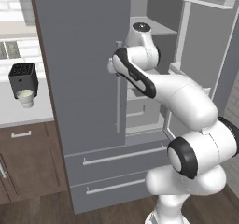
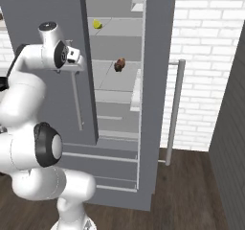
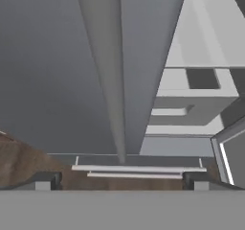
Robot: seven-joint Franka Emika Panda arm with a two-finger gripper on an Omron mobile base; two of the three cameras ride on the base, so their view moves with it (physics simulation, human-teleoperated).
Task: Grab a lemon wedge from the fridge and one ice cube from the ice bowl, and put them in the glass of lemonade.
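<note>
With the fridge (image 2: 158, 80) already standing open, we see the lemon wedge (image 2: 97, 24) untouched on its upper shelf, our hand (image 3: 119, 181) spread wide and empty beside the left door's handle (image 3: 107, 71), so both pickups remain.

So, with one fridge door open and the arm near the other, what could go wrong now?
1. The lemon wedge sits deep on a high shelf; reaching it could knock the closed left door.
2. The open gripper hangs by that door's handle and may catch it.
3. A brown lump lies one shelf lower; it might be grabbed instead.
</note>
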